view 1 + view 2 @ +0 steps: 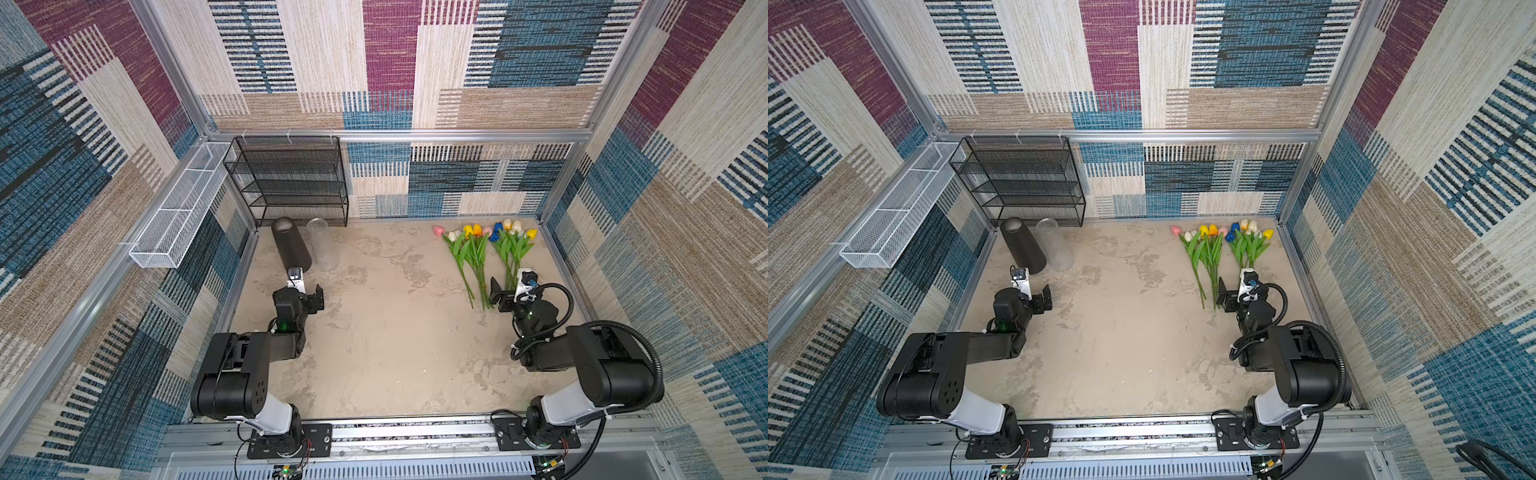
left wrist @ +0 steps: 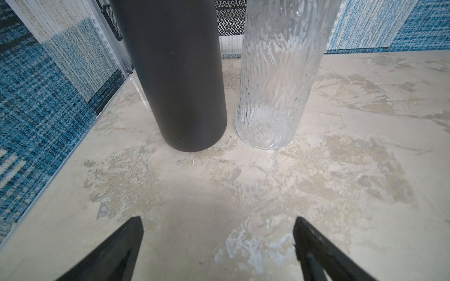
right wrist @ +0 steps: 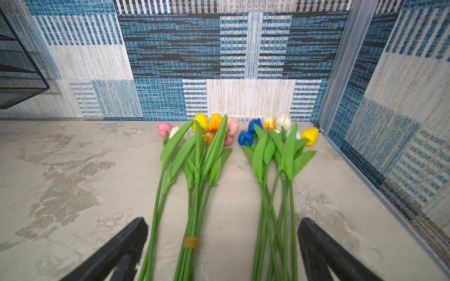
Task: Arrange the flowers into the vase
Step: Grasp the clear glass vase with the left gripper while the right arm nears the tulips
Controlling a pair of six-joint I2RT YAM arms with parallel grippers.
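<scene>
We take the black mesh rack (image 1: pixel 291 183) against the back wall as our mark. Just in front of its foot stand two upright vases, close together but apart: a black vase (image 1: pixel 291 247) and, on its right in both top views, a clear glass vase (image 1: pixel 324 249). The flowers (image 1: pixel 473 249) lie flat on the worktop (image 1: pixel 395 340) well to the right of the rack, in two bunches side by side, heads toward the back wall and stems pointing away from it. A yellow band (image 3: pixel 191 242) ties several stems of the bunch nearer the rack. The left jaws stand wide open and hold nothing, over bare worktop in front of the rack, short of both vases. The right jaws are also spread wide, far right of the rack at the stem ends; they grip nothing.
</scene>
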